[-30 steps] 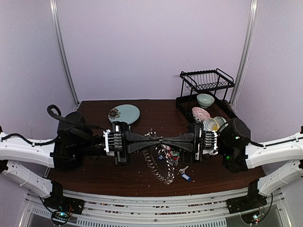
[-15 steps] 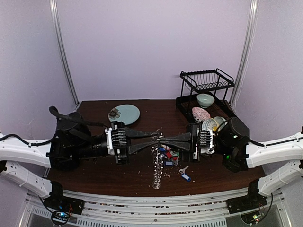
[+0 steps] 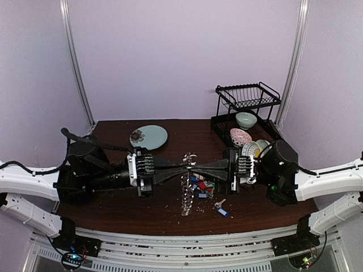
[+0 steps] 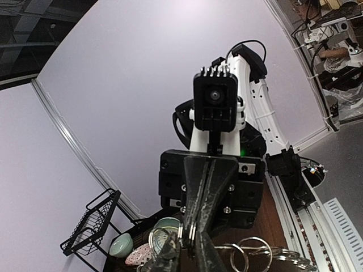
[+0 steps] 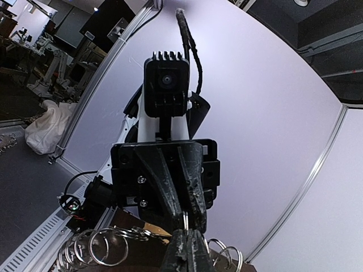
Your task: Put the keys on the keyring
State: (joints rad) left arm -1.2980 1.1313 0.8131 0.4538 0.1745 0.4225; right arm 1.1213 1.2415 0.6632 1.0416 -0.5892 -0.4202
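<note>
The keyring (image 3: 186,192) hangs edge-on just below both claws' meeting tips in the top view, with loose keys (image 3: 201,187) under the right gripper (image 3: 197,166). Left wrist: the left gripper (image 4: 188,256) sits nearly closed around the ring wire — clamped or not, I cannot tell. Right wrist: the right gripper is clenched on that wire.

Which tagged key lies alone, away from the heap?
The blue-tagged key, lying farthest forward; the other keys are heaped together behind it.

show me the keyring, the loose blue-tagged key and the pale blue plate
keyring (image 3: 185,195): top view, on the lower half of its key-fringed edge
blue-tagged key (image 3: 223,213): top view, on the blue tag
pale blue plate (image 3: 153,137): top view, on bare glaze near its middle
</note>
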